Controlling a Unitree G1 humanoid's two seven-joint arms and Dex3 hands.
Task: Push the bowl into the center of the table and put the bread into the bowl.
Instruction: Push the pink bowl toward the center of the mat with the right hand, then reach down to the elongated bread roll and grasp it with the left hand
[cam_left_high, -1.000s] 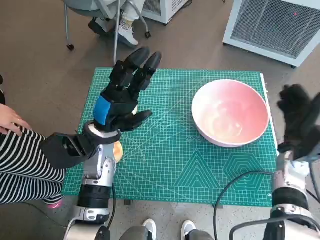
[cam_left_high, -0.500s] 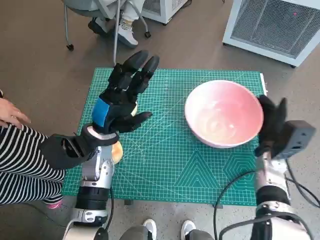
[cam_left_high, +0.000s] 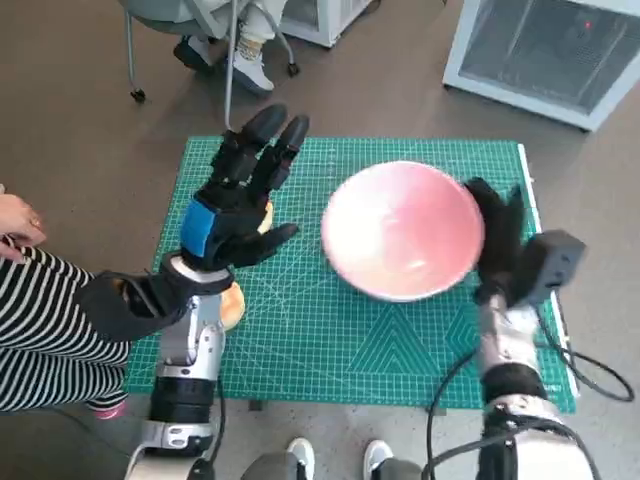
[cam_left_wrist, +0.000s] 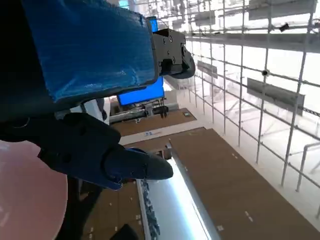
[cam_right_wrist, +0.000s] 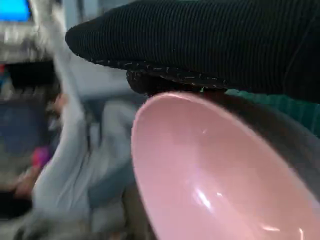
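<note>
The pink bowl (cam_left_high: 402, 230) sits right of the middle of the green mat (cam_left_high: 330, 340), blurred and tipped a little. My right hand (cam_left_high: 497, 236), in its black glove, presses flat against the bowl's right rim. The right wrist view has the bowl (cam_right_wrist: 210, 180) filling the picture below the glove (cam_right_wrist: 200, 45). My left hand (cam_left_high: 242, 195) hovers above the mat's left part with fingers spread and nothing in it. Bread shows as a tan piece (cam_left_high: 228, 305) beside the left forearm and a sliver (cam_left_high: 266, 214) behind the hand. The left wrist view catches the bowl's edge (cam_left_wrist: 30, 195).
A person in striped clothing (cam_left_high: 40, 330) sits at the left, a hand (cam_left_high: 18, 222) near the table. Chair legs and feet (cam_left_high: 235, 55) stand beyond the far edge. A white grilled unit (cam_left_high: 545, 50) is at the far right. Shoes (cam_left_high: 330, 462) show below the near edge.
My right hand has swept left from beyond the mat's right edge onto the bowl's rim, and the bowl has slid left toward the mat's middle. The left hand has hardly moved.
</note>
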